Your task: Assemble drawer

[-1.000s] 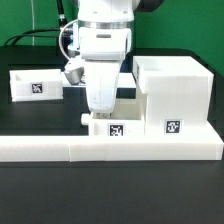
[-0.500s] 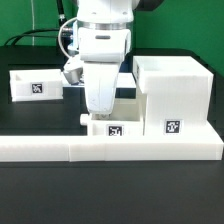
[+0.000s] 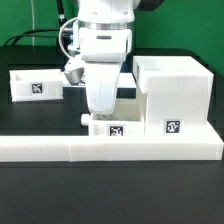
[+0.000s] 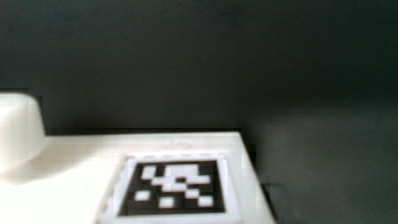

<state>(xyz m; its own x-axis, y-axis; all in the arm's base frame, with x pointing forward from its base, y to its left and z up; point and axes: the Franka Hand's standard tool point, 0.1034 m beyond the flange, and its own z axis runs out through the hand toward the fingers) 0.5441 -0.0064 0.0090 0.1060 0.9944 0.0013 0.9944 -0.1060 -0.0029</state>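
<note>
Your jaws hang over the near tray [image 3: 100, 128], just beside the housing [image 3: 175, 95]; the other tray [image 3: 35, 88] sits well apart. You cannot tell whether they are open or closed.

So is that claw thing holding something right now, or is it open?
Gripper: cannot be told. Its fingers are hidden, low over the middle tray beside the housing.

Gripper [image 3: 100, 106] jaws hidden by its own body, middle tray [image 3: 97, 128] partly covered — wrist view's tag [image 4: 175, 187] blurred
</note>
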